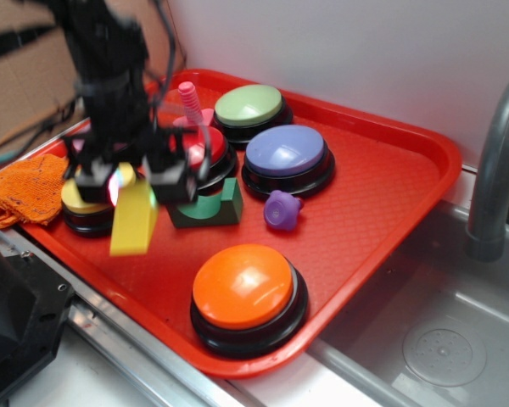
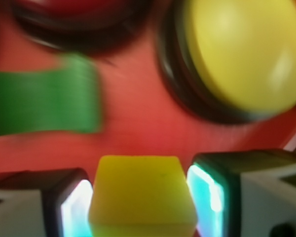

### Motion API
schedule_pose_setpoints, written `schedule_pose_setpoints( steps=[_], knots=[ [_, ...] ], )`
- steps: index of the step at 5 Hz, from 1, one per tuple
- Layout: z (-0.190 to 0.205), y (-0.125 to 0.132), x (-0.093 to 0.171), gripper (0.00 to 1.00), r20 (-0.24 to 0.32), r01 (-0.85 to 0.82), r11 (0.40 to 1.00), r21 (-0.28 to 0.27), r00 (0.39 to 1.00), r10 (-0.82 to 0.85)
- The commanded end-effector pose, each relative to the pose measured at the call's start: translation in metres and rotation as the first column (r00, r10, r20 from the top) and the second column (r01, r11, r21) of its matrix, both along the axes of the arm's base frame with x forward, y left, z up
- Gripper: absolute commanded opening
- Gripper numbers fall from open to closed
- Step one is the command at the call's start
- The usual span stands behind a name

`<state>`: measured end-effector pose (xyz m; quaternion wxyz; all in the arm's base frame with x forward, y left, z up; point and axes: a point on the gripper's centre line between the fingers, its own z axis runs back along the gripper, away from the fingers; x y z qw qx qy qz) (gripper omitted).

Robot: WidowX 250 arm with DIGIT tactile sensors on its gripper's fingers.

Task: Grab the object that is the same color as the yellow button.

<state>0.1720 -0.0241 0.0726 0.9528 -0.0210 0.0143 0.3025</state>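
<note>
The object, a yellow wedge-shaped block (image 1: 134, 217), hangs just above the red tray (image 1: 382, 170), and my gripper (image 1: 136, 182) is shut on its upper end. In the wrist view the block (image 2: 140, 192) fills the gap in the gripper (image 2: 140, 210), with both lit pads (image 2: 76, 210) pressed against its sides. The yellow button (image 1: 81, 202) sits at the tray's left edge, partly hidden behind the gripper. From the wrist it appears at the upper right (image 2: 241, 54), blurred.
Right of the gripper lies a dark green arch block (image 1: 208, 206) (image 2: 39, 101). The tray also holds orange (image 1: 244, 287), purple (image 1: 285, 151), green (image 1: 248, 105) and red (image 1: 205, 146) buttons, a purple knob (image 1: 282, 209) and a pink screw (image 1: 189, 102). An orange cloth (image 1: 21, 188) lies left, a sink (image 1: 441, 339) right.
</note>
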Motion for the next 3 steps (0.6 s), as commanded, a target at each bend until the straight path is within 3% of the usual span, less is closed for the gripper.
schedule_pose_setpoints(
  steps=[1, 2, 3],
  knots=[
    [0.108, -0.005, 0.019, 0.00, 0.046, 0.270, 0.962, 0.047, 0.961, -0.272],
    [0.134, -0.009, 0.018, 0.00, 0.038, 0.370, 0.925, 0.091, 0.926, -0.375],
    [0.140, -0.005, 0.018, 0.00, 0.095, 0.293, 0.953, 0.072, 0.949, -0.299]
  ],
)
